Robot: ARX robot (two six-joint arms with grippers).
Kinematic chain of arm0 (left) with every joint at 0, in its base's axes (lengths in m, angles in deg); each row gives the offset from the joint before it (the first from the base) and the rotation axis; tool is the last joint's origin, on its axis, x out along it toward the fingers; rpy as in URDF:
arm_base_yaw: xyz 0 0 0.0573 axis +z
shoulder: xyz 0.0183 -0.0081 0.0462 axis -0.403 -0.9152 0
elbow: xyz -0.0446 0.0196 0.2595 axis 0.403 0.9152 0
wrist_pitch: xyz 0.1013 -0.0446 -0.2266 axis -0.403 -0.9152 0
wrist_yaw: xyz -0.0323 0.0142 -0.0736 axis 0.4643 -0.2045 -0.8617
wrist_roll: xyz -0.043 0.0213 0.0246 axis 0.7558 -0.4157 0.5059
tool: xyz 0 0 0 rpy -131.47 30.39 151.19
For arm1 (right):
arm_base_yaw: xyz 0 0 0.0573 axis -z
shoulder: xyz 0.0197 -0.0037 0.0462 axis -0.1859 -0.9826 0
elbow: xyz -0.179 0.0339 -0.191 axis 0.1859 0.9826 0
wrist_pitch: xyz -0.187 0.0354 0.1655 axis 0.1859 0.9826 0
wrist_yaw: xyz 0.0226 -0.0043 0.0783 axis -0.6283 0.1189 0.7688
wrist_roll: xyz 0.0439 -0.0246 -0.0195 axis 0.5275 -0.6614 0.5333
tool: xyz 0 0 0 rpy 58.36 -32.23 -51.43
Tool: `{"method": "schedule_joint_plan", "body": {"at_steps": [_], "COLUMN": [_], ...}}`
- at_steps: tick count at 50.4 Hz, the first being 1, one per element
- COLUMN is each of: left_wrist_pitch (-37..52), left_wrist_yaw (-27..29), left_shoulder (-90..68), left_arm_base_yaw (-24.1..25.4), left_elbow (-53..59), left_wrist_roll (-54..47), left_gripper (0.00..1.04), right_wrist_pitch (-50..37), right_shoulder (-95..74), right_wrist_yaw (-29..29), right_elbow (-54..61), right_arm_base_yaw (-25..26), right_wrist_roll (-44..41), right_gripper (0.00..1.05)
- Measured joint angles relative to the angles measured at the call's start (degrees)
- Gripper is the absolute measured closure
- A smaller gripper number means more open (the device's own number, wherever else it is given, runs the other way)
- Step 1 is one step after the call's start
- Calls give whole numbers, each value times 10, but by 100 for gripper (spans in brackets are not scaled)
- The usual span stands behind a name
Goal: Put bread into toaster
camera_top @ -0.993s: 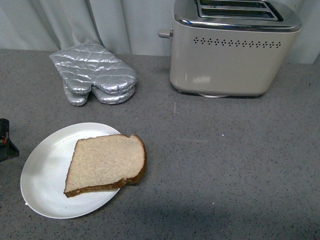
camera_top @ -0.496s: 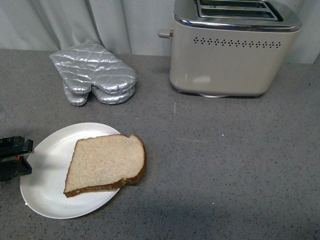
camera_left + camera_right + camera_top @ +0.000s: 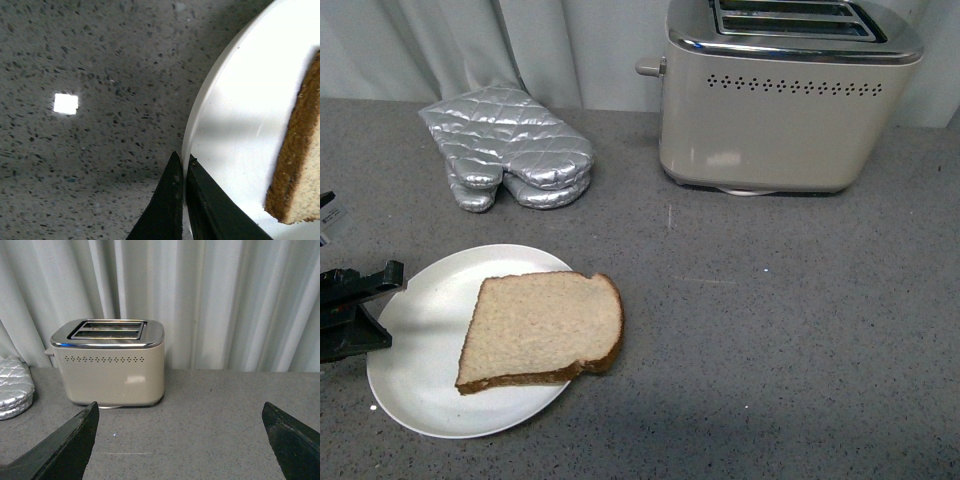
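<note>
Left gripper (image 3: 183, 156) jaws all but closed at the plate (image 3: 420, 400) rim, clear of the bread (image 3: 540, 325). Right gripper (image 3: 180, 410) jaws spread, empty. Best to keep the left closed on the rim, move the plate right, toward the toaster.

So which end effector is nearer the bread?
Left. The left end effector is at the rim of the plate, beside the bread; the right end effector, open, faces the toaster with no bread in its view.

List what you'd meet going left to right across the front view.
Black left gripper → silver quilted oven mitts → beige-cream two-slot toaster. The white plate and bread slice overlap the mitts sideways, so left out.
</note>
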Motion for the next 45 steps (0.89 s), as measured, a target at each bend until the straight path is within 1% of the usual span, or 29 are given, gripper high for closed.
{"method": "schedule_joint_plan", "body": {"at_steps": [8, 14, 21, 30, 35, 39, 45], "left_wrist_pitch": [0, 5, 17, 28, 23, 11, -5], "left_wrist_yaw": [-38, -62, -67, -68, -66, -66, -64], "left_shoulder": [28, 43, 38, -8, -63, -106, -148], "left_arm_base_yaw": [-21, -62, -109, -195, -255, -289, -311], "left_elbow": [5, 0, -22, -96, -165, -219, -270], "left_wrist_roll": [45, 100, 144, 203, 235, 256, 270], "left_gripper": [102, 102, 102, 102, 102, 102, 102], "right_wrist_pitch": [0, 0, 0, 0, 0, 0, 0], "right_shoulder": [0, 0, 0, 0, 0, 0, 0], "right_wrist_yaw": [0, 0, 0, 0, 0, 0, 0], "right_elbow": [0, 0, 0, 0, 0, 0, 0], "right_arm_base_yaw": [0, 0, 0, 0, 0, 0, 0], "right_wrist_roll": [0, 0, 0, 0, 0, 0, 0], "right_gripper": [10, 10, 10, 10, 10, 10, 10]}}
